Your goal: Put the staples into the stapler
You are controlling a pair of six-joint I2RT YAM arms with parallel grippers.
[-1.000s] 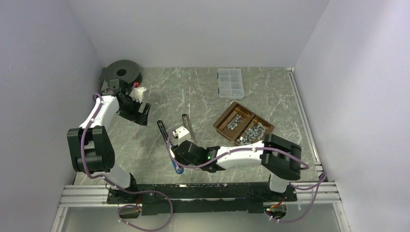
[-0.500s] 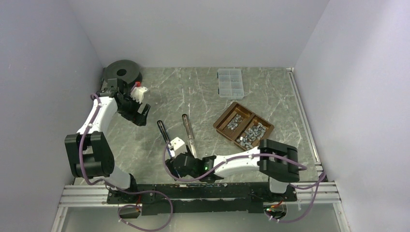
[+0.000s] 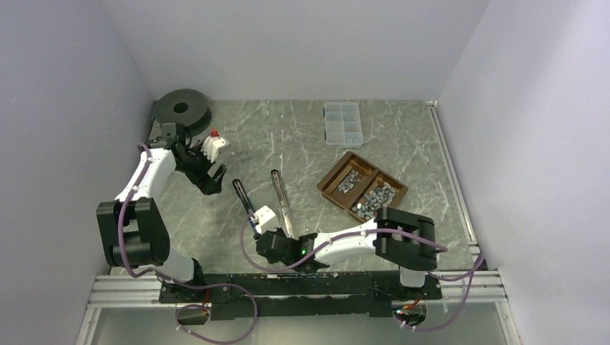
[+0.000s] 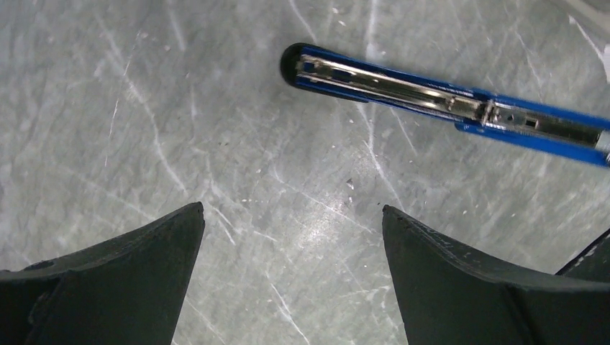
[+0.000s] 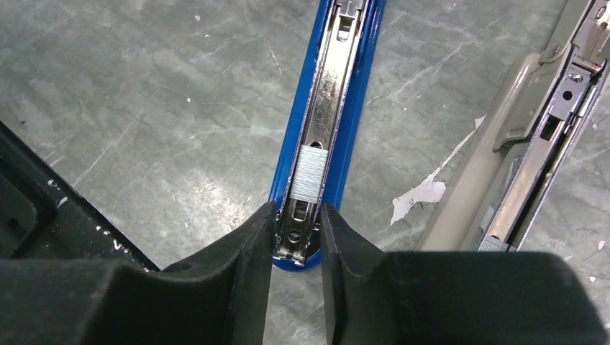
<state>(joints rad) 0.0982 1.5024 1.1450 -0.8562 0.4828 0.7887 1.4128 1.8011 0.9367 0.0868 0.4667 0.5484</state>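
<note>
1. Top external: high above the near edge, looking down over the whole table.
2. Left wrist: close, facing down at the table's left-centre.
3. Right wrist: closer, near centre; both wrist views share the blue stapler.

Work surface: table top, grey marble-pattern sheet with pale veins, matte. Close views show fine scratches throughout and one white chipped patch. Soft glare spot on the surface; lighting even and diffuse from overhead, shadows weak.

Enclosure: three plain pale lavender-white panels, the back wall, left wall and right wall, meeting the table at its edges. No windows visible.

Near edge: aluminium rail frame. A light metal strip runs along the table's right edge.
</note>
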